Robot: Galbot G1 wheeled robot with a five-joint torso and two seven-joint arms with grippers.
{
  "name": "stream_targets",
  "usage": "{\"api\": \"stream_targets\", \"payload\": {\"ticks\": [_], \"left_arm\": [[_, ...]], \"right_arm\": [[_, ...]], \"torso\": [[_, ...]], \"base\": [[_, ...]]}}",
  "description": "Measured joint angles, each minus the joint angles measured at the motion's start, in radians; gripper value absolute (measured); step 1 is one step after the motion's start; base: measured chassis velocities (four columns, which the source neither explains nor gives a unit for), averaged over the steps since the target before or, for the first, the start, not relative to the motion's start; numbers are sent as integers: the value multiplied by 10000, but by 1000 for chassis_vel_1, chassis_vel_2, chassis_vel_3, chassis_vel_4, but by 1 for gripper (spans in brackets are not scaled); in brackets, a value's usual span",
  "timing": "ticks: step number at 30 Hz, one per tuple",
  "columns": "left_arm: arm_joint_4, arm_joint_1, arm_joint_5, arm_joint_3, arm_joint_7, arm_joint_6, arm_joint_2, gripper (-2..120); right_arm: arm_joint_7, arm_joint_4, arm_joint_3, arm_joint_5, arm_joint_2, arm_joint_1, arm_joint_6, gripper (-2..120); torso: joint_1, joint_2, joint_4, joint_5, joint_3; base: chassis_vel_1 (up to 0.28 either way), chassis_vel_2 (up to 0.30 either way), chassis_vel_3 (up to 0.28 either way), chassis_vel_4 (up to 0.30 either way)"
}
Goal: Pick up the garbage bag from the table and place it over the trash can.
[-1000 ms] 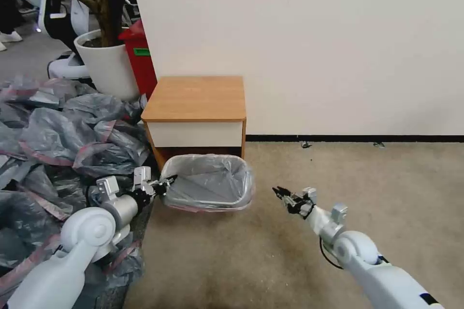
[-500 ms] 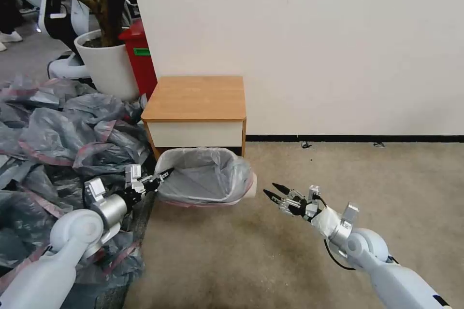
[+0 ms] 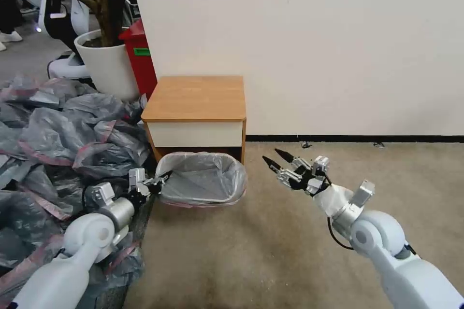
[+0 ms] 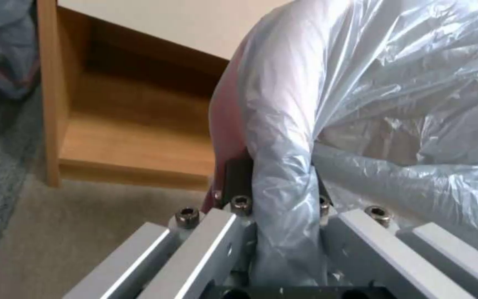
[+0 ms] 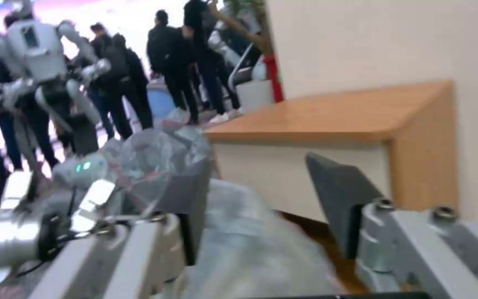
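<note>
Left gripper [image 3: 163,179] jaws pinching garbage bag [image 3: 203,178] rim; right gripper [image 3: 275,159] jaws spread, apart.

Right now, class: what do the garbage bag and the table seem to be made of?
Garbage bag: thin translucent grey plastic film, crinkled and glossy, with a pink-red band at its mouth. Table: looks like wood or wood-look laminate, smooth orange-brown matte top, cream drawer front; which one cannot be told.
</note>
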Motion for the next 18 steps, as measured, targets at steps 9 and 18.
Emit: {"api": "stream_targets", "payload": {"ticks": [9, 18], "left_arm": [[-912, 114, 871, 473, -1491, 38, -57, 3], [-1667, 507, 2683, 1178, -2075, 88, -479, 3]], "right_arm": [[512, 1333, -1107, -2597, -465, 142, -680, 14], [980, 1192, -2706, -3950, -918, 1459, -2307, 0]], "torso": [[0, 0, 0, 3, -1], [0, 0, 3, 3, 0]], "base": [[0, 0, 0, 0], [0, 0, 0, 0]]}}
